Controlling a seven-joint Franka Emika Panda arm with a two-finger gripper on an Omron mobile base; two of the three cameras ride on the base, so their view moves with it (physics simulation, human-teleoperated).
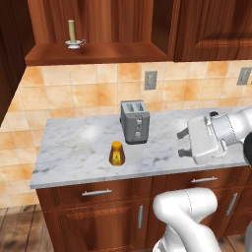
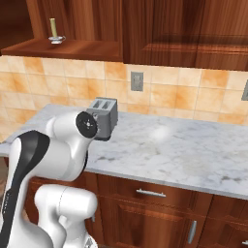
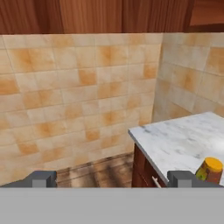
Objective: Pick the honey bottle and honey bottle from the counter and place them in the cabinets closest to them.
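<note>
Jaws stand wide on the gripper, with nothing between the two dark fingertips; it hovers above the marble counter, well to the right of the toaster and pointing leftward. One honey bottle stands upright near the counter's front edge, just in front of and slightly left of the toaster, apart from it. Its orange cap also peeks in at the lower right of the hand view, beside the right fingertip. A second bottle I cannot find. The step in hand looks like the approach: the hand should swing left past the toaster's front, drop to the bottle's body, centre it between the fingers, then close. The open wooden shelf above, holding a candle, seems the nearest cabinet spot
</note>
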